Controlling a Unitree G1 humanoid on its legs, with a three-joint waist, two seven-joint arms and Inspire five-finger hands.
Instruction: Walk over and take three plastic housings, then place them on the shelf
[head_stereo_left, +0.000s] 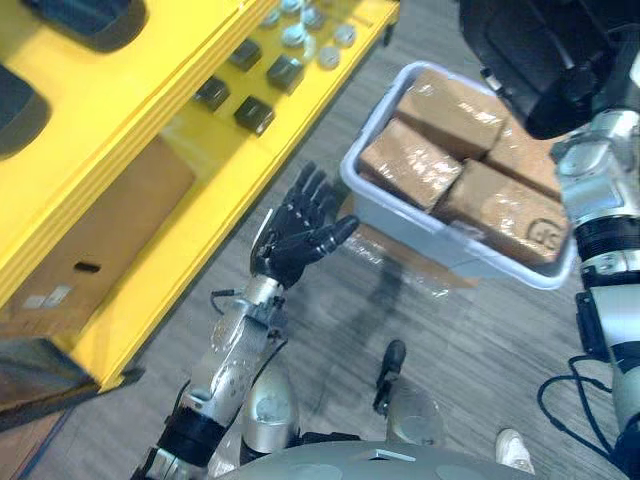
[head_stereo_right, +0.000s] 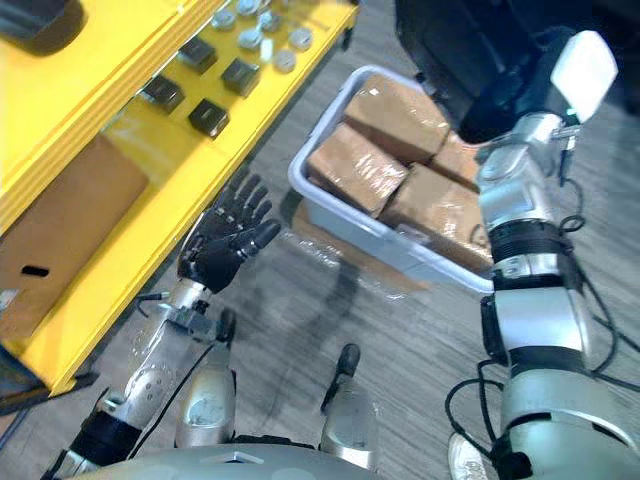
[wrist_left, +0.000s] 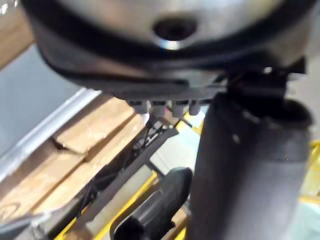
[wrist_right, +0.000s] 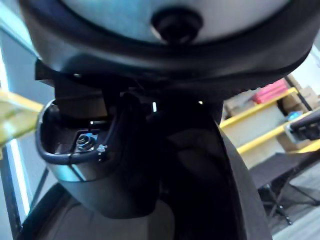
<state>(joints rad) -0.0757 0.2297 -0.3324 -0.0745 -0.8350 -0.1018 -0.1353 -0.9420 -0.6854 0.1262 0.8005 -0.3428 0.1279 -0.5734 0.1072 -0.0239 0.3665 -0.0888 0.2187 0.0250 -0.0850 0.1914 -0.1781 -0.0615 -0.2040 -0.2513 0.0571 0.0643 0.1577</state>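
No word, number or sign can be read anywhere. Two sets of marks show in the left eye view. At about three o'clock, a dark stamped mark (head_stereo_left: 545, 235) sits on the face of a brown wrapped package (head_stereo_left: 500, 210) lying in a pale grey tub (head_stereo_left: 420, 230) — rounded shapes, too blurred to make out as letters. At about nine o'clock, two small white labels (head_stereo_left: 45, 297) are stuck on a cardboard box (head_stereo_left: 110, 230) standing in the yellow shelf (head_stereo_left: 120, 80) — their print is too small to tell.
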